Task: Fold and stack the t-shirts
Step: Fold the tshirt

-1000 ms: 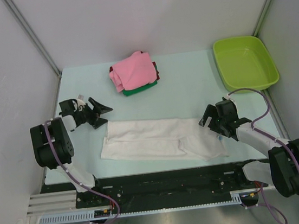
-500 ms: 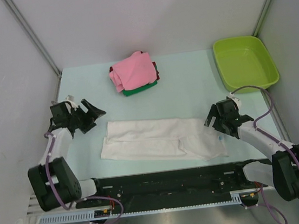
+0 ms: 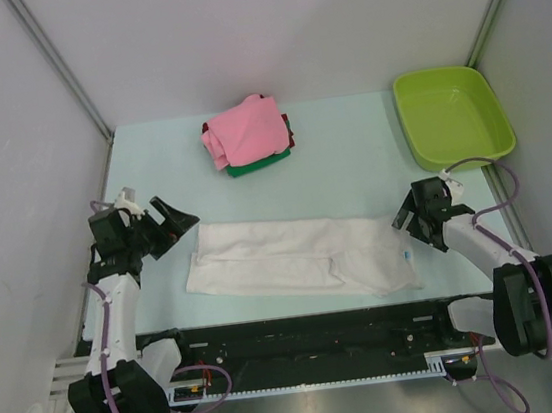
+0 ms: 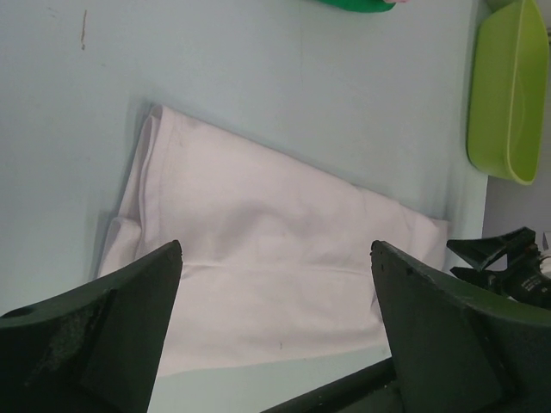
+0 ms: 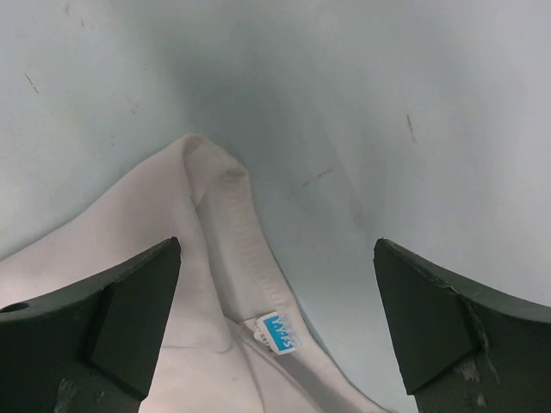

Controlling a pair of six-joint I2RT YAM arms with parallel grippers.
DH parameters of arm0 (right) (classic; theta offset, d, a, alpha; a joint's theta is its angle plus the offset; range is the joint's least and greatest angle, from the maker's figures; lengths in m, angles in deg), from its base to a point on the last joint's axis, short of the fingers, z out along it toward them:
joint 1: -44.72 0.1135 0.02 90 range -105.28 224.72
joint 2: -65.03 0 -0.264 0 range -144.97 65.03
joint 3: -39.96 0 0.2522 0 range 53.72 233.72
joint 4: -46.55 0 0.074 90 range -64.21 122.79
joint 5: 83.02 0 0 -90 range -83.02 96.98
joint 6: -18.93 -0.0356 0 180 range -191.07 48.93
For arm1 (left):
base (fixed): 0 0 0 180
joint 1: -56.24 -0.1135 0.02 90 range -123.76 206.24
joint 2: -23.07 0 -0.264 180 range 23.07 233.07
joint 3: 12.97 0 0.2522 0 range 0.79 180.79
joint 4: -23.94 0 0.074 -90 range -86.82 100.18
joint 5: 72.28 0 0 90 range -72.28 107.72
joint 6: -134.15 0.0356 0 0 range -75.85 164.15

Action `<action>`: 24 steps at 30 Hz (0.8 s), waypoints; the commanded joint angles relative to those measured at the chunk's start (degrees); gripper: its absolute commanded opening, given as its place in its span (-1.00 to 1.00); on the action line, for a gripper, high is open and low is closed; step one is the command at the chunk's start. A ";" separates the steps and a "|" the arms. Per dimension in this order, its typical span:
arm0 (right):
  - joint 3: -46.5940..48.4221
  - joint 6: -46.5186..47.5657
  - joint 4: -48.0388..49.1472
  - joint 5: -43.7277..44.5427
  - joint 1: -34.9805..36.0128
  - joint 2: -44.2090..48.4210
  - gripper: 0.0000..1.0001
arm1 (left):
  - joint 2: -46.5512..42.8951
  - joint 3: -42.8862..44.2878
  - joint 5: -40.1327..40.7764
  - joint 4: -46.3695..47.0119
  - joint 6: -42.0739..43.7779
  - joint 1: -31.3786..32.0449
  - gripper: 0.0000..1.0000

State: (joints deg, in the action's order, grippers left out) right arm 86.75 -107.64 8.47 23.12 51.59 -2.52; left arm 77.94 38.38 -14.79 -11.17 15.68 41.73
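Observation:
The white t-shirt (image 3: 297, 256) lies folded into a long strip near the table's front edge; it also shows in the left wrist view (image 4: 258, 249) and in the right wrist view (image 5: 129, 292), where its blue neck label (image 5: 280, 331) lies between the fingers. A folded pink shirt (image 3: 246, 129) tops a stack of a dark red shirt (image 3: 288, 122) and a green shirt (image 3: 261, 164) at the back. My left gripper (image 3: 175, 222) is open, just left of the white shirt. My right gripper (image 3: 411, 220) is open, just off the shirt's right end.
A lime-green plastic tub (image 3: 451, 116) stands at the back right; it also shows in the left wrist view (image 4: 508, 95). Grey walls close in the table on three sides. A black rail (image 3: 302, 334) runs along the near edge.
The left arm has risen and turned, its gripper still open beside the shirt's left end. The right gripper has moved right, off the shirt's right end.

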 commanded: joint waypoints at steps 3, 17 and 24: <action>1.86 -2.36 7.96 -4.09 -0.72 -2.94 0.95 | -1.61 -1.37 -3.69 1.30 0.61 -0.35 0.91; 1.94 -2.97 14.38 -9.55 -0.72 -14.10 -0.18 | -0.64 -1.20 -6.16 2.54 -0.09 0.18 0.91; 2.90 -1.92 16.14 -10.16 -0.72 -16.82 -0.99 | -0.38 -0.76 -6.16 2.10 0.17 0.44 0.91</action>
State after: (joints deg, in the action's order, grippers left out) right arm 89.14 -110.24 24.86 14.38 50.85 -16.46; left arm 77.54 37.11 -18.97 -10.23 15.64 41.87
